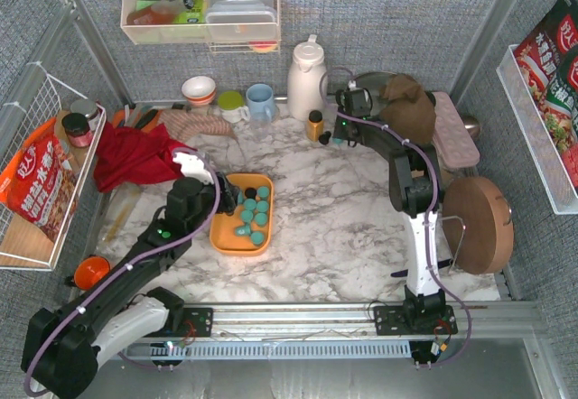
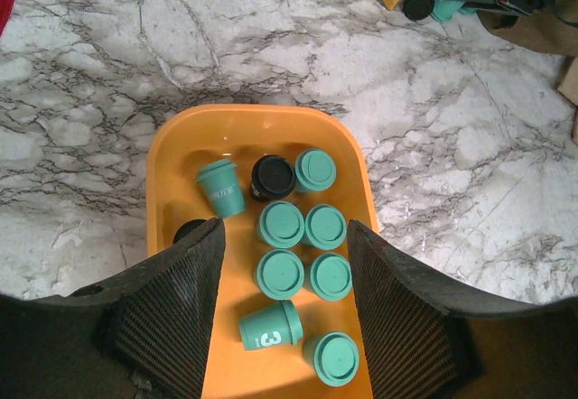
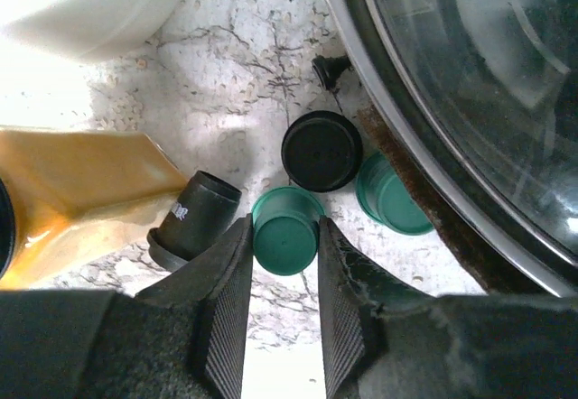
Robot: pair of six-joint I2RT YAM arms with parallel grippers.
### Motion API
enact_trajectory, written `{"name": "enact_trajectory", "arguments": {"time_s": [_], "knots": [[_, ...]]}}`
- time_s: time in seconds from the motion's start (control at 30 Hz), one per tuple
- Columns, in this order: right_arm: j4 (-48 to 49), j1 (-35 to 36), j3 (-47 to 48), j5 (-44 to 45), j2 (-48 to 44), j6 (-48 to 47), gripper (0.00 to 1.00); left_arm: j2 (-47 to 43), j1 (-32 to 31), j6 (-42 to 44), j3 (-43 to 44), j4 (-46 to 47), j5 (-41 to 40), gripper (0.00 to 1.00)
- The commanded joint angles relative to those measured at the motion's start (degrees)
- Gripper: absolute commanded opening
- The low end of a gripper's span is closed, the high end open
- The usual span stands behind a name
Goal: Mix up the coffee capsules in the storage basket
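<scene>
So the left hand (image 2: 284, 236) is hanging right over the storage basket (image 2: 244, 124), left of centre in the overhead view. Its fingers are spread wide and straddle the pile without pinching anything. My guess is it's parked there ready to stir.

The coffee capsules (image 2: 287, 224) in the basket are mostly teal and sit flat-end up in neat pairs. Two teal ones are tipped on their sides, there's a black one near the far end, and another dark one is half hidden behind a finger. Hardly mixed yet, I'd say.

The right hand (image 3: 283, 245) is way off at the back of the surface (image 1: 352, 227), upper middle of the overhead shot. It's next to the amber bottle (image 1: 314, 125) and the white jug (image 1: 306, 78). A few strays ended up there. The fingers are pressed against both sides of a teal capsule (image 3: 286, 227), which looks like a pinch to me.

Just behind it stands a black capsule (image 3: 322, 151). Another black one lies on its side at lower left of the wrist view, and a second teal one is tucked against the rim of a glass lid (image 3: 452, 83).

My read is that the strays need to go in the basket before any mixing makes sense. That cluster is tight, so lifting the teal one could knock over the black one touching it.
</scene>
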Motion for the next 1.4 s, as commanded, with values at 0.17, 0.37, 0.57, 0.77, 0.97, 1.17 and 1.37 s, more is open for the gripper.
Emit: {"name": "enact_trajectory", "arguments": {"time_s": [0.17, 0.37, 0.57, 0.77, 0.97, 1.17, 1.37], "knots": [[0.7, 0.6, -8.5, 0.5, -9.6, -5.5, 0.19, 1.3, 0.0, 1.6, -0.1, 3.6, 5.1, 0.65], [2.8, 2.0, -23.6, -2.0, -24.3, -6.9, 0.16, 1.8, -0.2, 6.7, -3.5, 14.0, 12.3, 0.65], [4.2, 7.6, -38.7, -5.7, -43.3, -4.4, 0.16, 3.9, -1.8, 15.8, -11.0, 39.5, 20.6, 0.69], [4.7, 15.2, -46.1, -6.0, -59.2, -0.4, 0.16, 15.2, -4.5, 22.3, -8.2, 51.9, 24.4, 0.76], [4.7, 20.8, -49.0, -5.8, -65.9, 1.9, 0.16, 27.6, -9.2, 28.5, -6.2, 67.9, 27.8, 0.76], [4.9, 22.9, -50.3, -7.7, -68.0, 3.2, 0.16, 35.4, -13.5, 30.8, -2.0, 74.4, 26.5, 0.76], [5.6, 23.1, -51.5, -10.1, -69.3, 5.1, 0.16, 38.4, -15.0, 31.9, 0.2, 76.1, 26.2, 0.75]]}}
